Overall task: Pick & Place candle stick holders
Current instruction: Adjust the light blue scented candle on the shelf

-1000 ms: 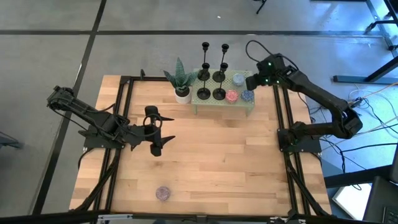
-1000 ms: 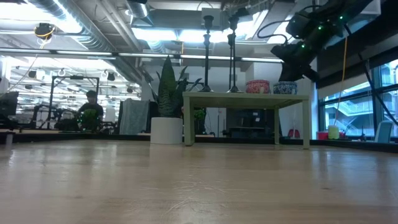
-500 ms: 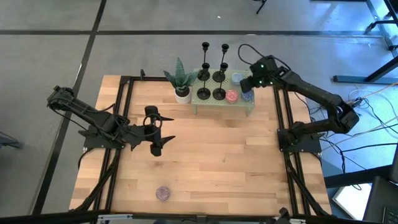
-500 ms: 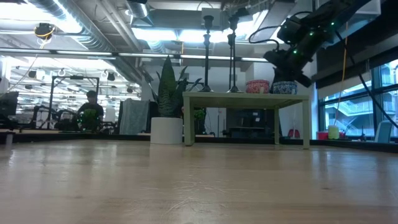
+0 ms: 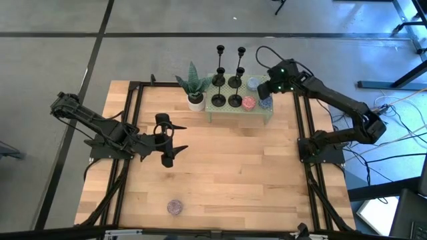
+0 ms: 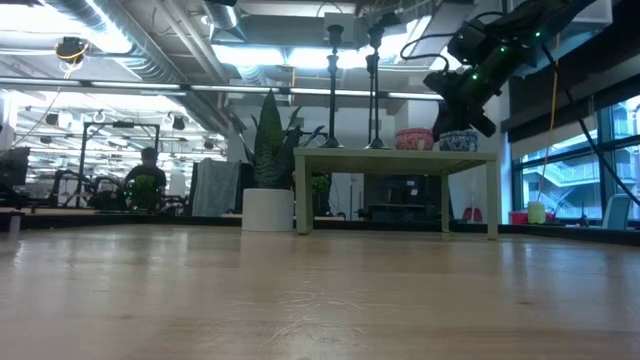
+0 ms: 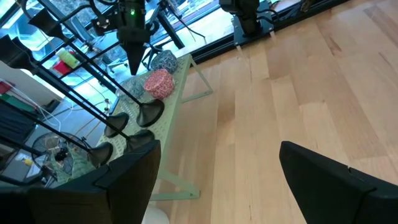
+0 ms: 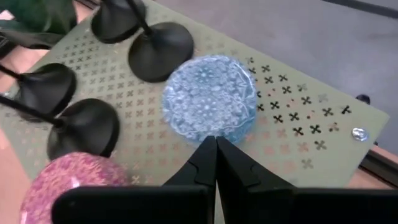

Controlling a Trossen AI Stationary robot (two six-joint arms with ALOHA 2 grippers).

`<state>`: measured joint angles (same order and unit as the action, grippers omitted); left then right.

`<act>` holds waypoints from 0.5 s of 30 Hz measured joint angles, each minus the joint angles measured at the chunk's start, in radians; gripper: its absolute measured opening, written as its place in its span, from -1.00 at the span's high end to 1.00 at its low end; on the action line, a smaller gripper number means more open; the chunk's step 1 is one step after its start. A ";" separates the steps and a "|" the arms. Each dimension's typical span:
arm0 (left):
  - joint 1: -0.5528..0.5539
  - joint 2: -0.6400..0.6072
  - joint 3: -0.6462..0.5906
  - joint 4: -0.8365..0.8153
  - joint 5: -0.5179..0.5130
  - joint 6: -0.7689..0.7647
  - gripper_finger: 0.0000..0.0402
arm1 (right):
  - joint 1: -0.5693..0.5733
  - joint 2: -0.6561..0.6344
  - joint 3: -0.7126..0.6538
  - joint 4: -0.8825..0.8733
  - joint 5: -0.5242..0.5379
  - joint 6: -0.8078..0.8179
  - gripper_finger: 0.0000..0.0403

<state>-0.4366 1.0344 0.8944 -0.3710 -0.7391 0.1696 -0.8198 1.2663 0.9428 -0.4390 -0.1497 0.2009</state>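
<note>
Four black candle stick holders [image 5: 227,90] stand by their round bases on a small green perforated stand [image 5: 263,115] at the table's far side; they also show in the right wrist view [image 8: 160,57] and the low view [image 6: 352,85]. My right gripper [image 8: 215,142] is shut and hovers over the stand's right part, its tips by a round pale-blue patterned candle [image 8: 209,107], to the right of the holders. The tips touch that candle. My left gripper [image 7: 217,186] is open and empty over the table's left middle [image 5: 170,141].
A spiky green plant in a white pot [image 5: 194,87] stands left of the stand. A pink round candle [image 8: 81,180] sits on the stand beside the blue one. Another small round candle [image 5: 175,207] lies near the table's front edge. Bare wood lies in the middle.
My right gripper has gone toward the table's left edge, from beside the stand's right end to over the stand, by the round candles. It now partly hides the dark blue candle that showed before. The holders have not moved.
</note>
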 joint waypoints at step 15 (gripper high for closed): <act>0.000 0.000 0.000 0.000 0.007 -0.002 -0.63 | 0.043 0.021 0.000 0.035 -0.003 -0.024 0.96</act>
<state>-0.4366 1.0344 0.8944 -0.3710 -0.7319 0.1673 -0.7773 1.2878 0.9428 -0.4038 -0.1532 0.1770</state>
